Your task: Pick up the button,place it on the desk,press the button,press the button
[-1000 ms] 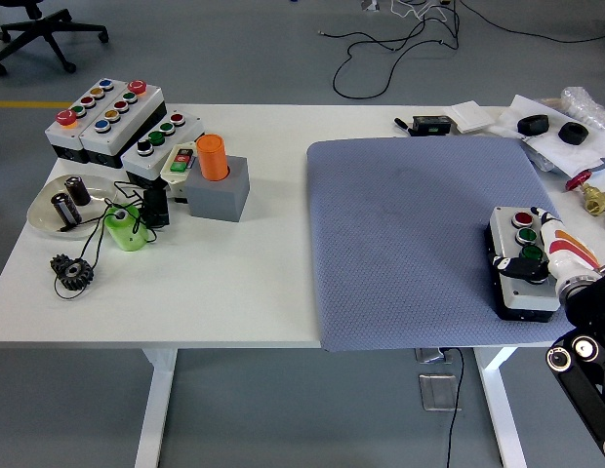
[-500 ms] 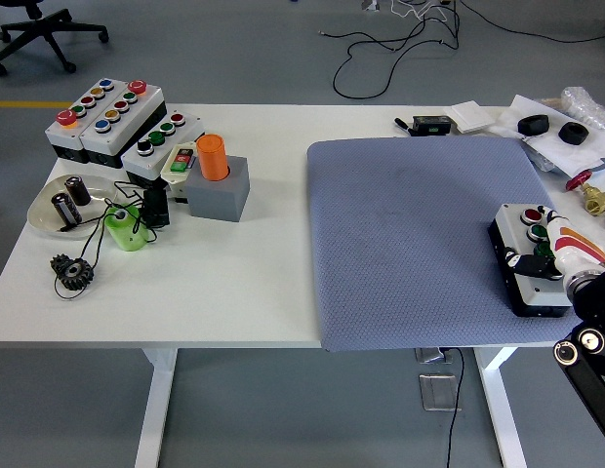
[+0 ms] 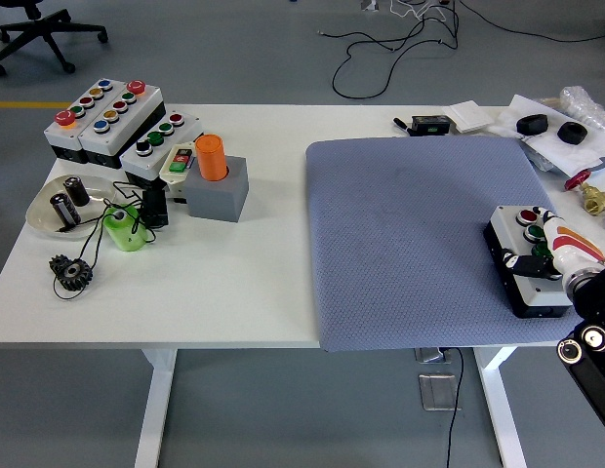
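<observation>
The white table [image 3: 224, 283] spreads out to the left of the right hand [image 3: 554, 246], and the blue-grey mat [image 3: 410, 234] covers the part of it directly beneath and to the left of that hand. The hand comes in from the lower right on a black arm and lies over the right side of the button box [image 3: 524, 261], a white-topped, black-sided box sitting on the mat near its right edge; the fingers are curled down onto the box's top around the green button, with the dark thumb lying across the middle of the box, so the hand is closed on the box, though whether it grips or only presses cannot be told. A red button shows on the box's far end, just beyond the fingertips. Far to the hand's left, across the table, stand three larger button panels [image 3: 117, 122] in a row, and nearer than those a grey block [image 3: 219, 189] with an orange cylinder [image 3: 212, 156] standing on it. Farther left still lies a clear dish [image 3: 60, 205] holding dark cylinders, with a green piece [image 3: 125, 230] and a black gear [image 3: 70, 270] just beside it. Beyond the hand, at the table's far right corner, lie white papers [image 3: 537, 117] with small black parts on them.
</observation>
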Controlling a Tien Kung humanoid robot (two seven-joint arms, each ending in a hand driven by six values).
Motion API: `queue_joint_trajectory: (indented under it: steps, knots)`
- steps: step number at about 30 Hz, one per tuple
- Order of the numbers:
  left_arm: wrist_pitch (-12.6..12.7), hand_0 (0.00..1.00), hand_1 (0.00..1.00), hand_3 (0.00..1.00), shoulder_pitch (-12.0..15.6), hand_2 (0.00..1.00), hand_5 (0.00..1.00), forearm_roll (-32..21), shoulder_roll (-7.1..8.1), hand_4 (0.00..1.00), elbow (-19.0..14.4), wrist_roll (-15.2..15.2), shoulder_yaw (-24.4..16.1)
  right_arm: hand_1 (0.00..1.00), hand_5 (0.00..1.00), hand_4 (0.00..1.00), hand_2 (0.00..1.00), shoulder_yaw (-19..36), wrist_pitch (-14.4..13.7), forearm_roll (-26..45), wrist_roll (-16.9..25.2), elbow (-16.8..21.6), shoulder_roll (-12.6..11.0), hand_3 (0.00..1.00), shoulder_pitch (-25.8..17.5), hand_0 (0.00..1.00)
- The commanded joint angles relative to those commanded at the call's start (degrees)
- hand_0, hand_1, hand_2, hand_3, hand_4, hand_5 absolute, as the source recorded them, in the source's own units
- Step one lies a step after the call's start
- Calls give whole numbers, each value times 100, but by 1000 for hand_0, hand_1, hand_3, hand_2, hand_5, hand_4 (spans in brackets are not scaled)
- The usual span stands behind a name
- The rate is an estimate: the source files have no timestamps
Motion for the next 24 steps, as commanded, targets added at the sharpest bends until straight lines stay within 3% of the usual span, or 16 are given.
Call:
queue_joint_trajectory:
  steps: [9,12,18,24]
  knots:
    - [-1,634,600,556,-10,582,998,4,-7,360,10,13,-11,318,2,583,414,-368,-416,84,0,-49,-310,681,233,351]
    - [1,634,600,556,-15,582,998,-1,-12,360,14,21,-8,318,2,583,414,-524,-568,250,197,-87,-468,681,340,351]
    - [1,634,600,556,-25,581,998,10,-15,360,14,35,-19,301,2,581,401,-971,-615,947,1278,-243,-940,646,644,325]
    - [4,634,599,556,-29,581,998,6,-15,360,17,37,-12,290,2,603,400,-1235,-558,1400,2141,-322,-1178,631,815,301]
